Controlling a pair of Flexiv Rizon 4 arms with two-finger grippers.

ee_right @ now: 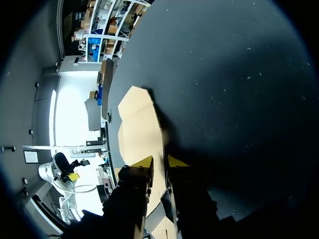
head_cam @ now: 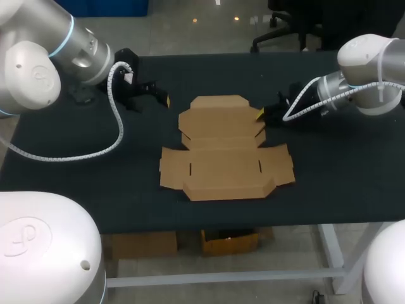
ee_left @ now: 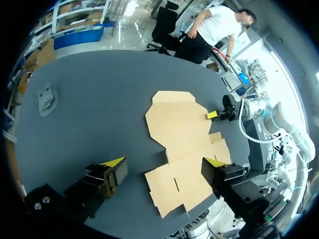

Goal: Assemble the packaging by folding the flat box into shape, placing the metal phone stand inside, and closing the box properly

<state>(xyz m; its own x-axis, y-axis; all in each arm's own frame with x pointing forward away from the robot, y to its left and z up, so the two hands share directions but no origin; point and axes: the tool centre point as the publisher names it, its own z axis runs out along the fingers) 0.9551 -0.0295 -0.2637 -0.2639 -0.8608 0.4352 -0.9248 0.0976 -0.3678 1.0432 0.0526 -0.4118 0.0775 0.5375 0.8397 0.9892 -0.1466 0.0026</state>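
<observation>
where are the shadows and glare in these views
Right wrist view: dark shadow on the table beside the flat box, ahead of the right tool; room beyond washed out white. Left wrist view: flat box evenly lit. Head view: no glare on it.

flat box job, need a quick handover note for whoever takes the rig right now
left end effector: open, empty, off the far left corner of the flat box.
right end effector: at the box's right edge; grip unclear.
box: unfolded, flat on the table.
metal phone stand: on the table, apart from the box.
done: nothing yet. left to do: fold, load stand, close.
</observation>
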